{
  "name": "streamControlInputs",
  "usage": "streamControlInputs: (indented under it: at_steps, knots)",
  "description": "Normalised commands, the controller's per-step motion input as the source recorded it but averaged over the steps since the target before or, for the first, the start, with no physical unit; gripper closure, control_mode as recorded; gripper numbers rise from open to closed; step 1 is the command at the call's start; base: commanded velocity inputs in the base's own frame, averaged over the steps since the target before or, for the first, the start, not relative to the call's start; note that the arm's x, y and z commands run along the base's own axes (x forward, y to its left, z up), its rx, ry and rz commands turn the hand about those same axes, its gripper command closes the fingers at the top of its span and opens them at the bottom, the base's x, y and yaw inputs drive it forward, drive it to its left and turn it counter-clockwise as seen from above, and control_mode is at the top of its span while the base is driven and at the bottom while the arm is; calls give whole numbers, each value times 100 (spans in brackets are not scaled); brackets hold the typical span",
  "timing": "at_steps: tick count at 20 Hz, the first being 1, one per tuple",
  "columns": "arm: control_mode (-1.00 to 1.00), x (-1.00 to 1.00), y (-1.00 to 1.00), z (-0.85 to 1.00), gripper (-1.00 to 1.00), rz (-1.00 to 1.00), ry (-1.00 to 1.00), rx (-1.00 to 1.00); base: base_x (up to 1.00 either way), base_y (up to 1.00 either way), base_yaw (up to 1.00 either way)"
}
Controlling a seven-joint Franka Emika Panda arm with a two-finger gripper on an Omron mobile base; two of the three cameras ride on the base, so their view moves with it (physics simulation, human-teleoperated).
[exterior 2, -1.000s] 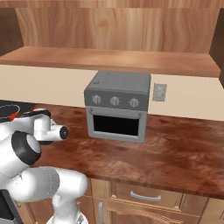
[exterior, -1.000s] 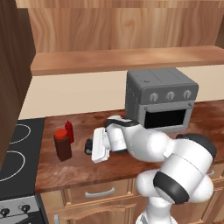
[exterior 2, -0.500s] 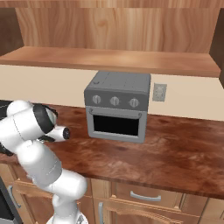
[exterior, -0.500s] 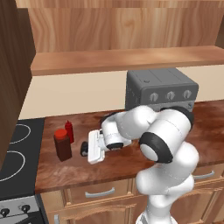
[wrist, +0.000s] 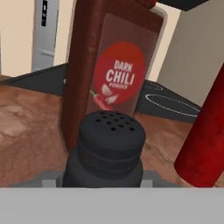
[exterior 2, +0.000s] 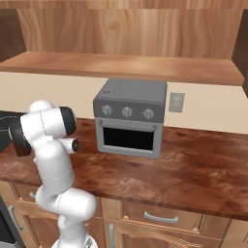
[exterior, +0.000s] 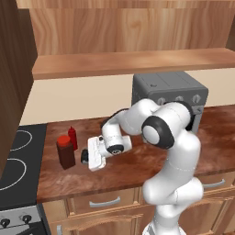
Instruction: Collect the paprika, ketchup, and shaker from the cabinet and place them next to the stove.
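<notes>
Black shaker set on desk beside paprika and ketchup, near stove; gripper around it, grip unclear.

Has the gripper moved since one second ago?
Yes. In the left base view the gripper has shifted slightly left, closer to the paprika.

I see a grey toaster oven at the far side of the reddish-brown wooden counter, against the cream wall, with three round knobs above its dark glass door. To its right, on the wall, I see a small grey outlet plate. Below the counter's near edge I see light wood drawers with curved metal handles.
</notes>
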Motion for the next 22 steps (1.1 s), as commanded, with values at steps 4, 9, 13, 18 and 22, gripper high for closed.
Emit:
streamControlInputs:
  at_steps: [4,9,13,18,22]
  knots:
    - [-100,0,35,-17,100,1,0,0,0,0,0]
    - [-100,0,28,-19,100,0,0,0,0,0,0]
    - [-100,0,9,-16,-100,0,-2,0,0,0,0]
    - [-100,0,0,-4,-100,0,-1,0,0,0,0]
    - [-100,0,0,0,-100,0,0,0,0,0,0]
